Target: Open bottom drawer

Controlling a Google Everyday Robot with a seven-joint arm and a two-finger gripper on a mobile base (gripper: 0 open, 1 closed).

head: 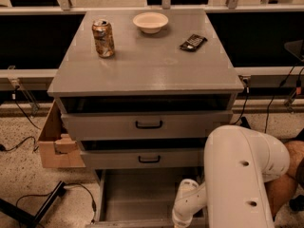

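The grey cabinet [147,75] has three drawers. The bottom drawer [137,194] stands pulled far out toward me, and its plain grey inside shows. Its front runs along the lower edge of the view, and its handle is hidden. The middle drawer [114,159] and the top drawer [104,126] above it each carry a black loop handle and sit slightly ajar. My white arm [242,175] reaches down at the lower right, with its wrist [186,205] over the bottom drawer's right front corner. My gripper is below the view's edge, out of sight.
On the cabinet top stand a soda can [103,38], a white bowl [150,22] and a black packet [193,42]. A cardboard box [54,144] sits against the cabinet's left side. Cables and a black stand leg [42,208] lie on the speckled floor at the left.
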